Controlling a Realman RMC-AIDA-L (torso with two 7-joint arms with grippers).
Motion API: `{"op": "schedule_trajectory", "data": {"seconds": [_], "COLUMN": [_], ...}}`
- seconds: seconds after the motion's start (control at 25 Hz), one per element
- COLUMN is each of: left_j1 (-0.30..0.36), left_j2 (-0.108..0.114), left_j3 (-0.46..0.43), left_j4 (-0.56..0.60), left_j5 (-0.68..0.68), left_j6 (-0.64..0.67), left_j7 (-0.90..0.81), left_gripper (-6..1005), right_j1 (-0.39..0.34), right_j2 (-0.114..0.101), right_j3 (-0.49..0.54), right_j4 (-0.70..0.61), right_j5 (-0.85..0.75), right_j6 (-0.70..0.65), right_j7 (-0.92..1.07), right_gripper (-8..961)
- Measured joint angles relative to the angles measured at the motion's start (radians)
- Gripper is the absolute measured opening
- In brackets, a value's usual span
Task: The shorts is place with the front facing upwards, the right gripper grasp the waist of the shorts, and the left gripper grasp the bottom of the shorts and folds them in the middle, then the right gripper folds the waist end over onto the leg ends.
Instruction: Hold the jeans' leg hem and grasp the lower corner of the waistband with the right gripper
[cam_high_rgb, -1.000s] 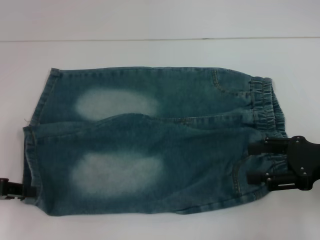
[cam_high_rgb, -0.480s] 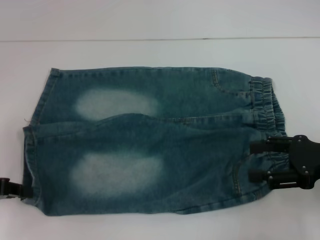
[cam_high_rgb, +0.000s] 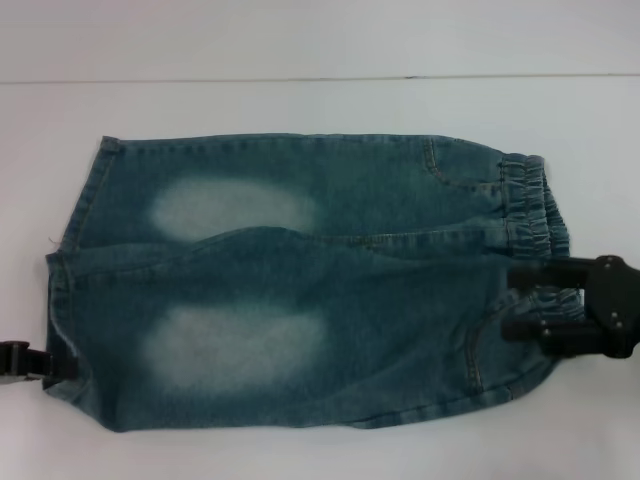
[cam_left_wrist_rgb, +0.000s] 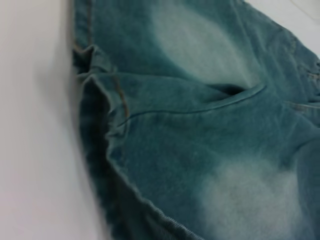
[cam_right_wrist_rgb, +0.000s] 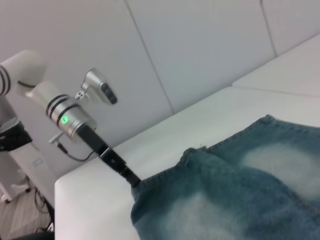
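The shorts (cam_high_rgb: 300, 290) lie front up on the white table (cam_high_rgb: 300, 100), blue-green denim with two pale oval patches. The waist (cam_high_rgb: 530, 200) points right and the bottom of the shorts (cam_high_rgb: 70, 260), the leg ends, points left. My right gripper (cam_high_rgb: 516, 300) is open above the near part of the waist. At the near left corner, my left gripper (cam_high_rgb: 45, 362) grips the hem. The right wrist view shows the left gripper (cam_right_wrist_rgb: 134, 181) pinching that raised corner of the shorts (cam_right_wrist_rgb: 240, 200). The hem (cam_left_wrist_rgb: 107, 130) is bunched in the left wrist view.
Bare white table surrounds the shorts, with a wide strip behind them and a narrow strip along the near edge (cam_high_rgb: 300, 455). In the right wrist view a white wall (cam_right_wrist_rgb: 200, 50) rises past the table's far edge (cam_right_wrist_rgb: 100, 195).
The right gripper has moved slightly away from the near edge, and the waist has stayed in place. The left gripper and the near hem corner have also shifted slightly.
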Motion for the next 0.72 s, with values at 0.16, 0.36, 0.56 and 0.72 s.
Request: {"op": "schedule_trajectory", "data": {"seconds": [0.16,0.36,0.56,0.72], "left_j1": [-0.010,-0.019,-0.026,-0.024], "left_j2": [-0.004,-0.005,-0.001,0.000], "left_j3": [0.000,-0.003,-0.007,-0.010], "left_j4": [0.000,0.000,0.001,0.001], "left_j5": [-0.003,-0.021,-0.032,-0.066], "left_j6": [0.000,0.003,0.004,0.005], "left_j7": [0.011,0.013,0.013,0.013], "left_gripper": [0,0,0,0], "right_j1": [0.012,0.037,0.074,0.104], "right_j2": [-0.004,-0.031,-0.077,-0.084], "right_j3": [0.022,0.019,-0.014,-0.020], "right_j4": [-0.003,-0.011,-0.049,-0.134], "right_j5": [0.000,-0.004,-0.050,-0.136], "right_j6": [-0.005,-0.006,-0.007,-0.027], "right_j7": [0.049,0.149,0.274,0.357], "right_gripper": [851,851,851,852]}}
